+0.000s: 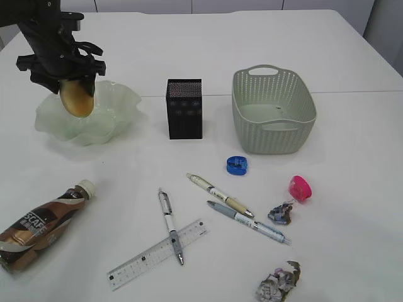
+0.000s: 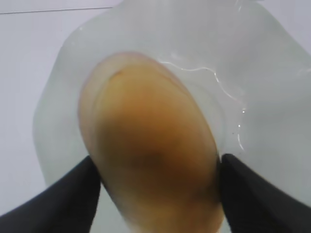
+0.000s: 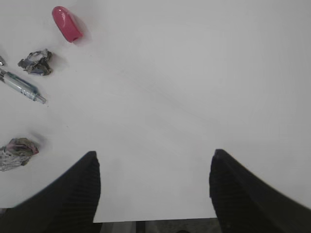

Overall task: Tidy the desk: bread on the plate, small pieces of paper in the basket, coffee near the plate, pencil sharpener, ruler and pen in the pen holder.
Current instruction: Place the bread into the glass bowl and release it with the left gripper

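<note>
The golden-brown bread point(image 1: 77, 95) point(image 2: 150, 145) hangs just above the pale green wavy plate point(image 1: 119, 107) point(image 2: 262, 73), between the widely spread fingers of my left gripper point(image 1: 75, 78) point(image 2: 158, 194); its outline is blurred. My right gripper point(image 3: 153, 184) stands open over bare desk near the front edge, out of the exterior view. The coffee point(image 1: 41, 223) lies on its side at front left. A clear ruler point(image 1: 157, 253), three pens point(image 1: 170, 225) point(image 1: 220, 196) point(image 1: 249, 222), a blue pencil sharpener point(image 1: 237, 165) and a pink one point(image 1: 300, 187) point(image 3: 68, 23) lie on the desk.
The black mesh pen holder point(image 1: 184, 108) stands mid-table, the grey-green basket point(image 1: 272, 110) to its right. Two crumpled paper scraps point(image 1: 281, 213) point(image 1: 279, 281) lie at front right, left of my right gripper point(image 3: 35, 62) point(image 3: 17, 151).
</note>
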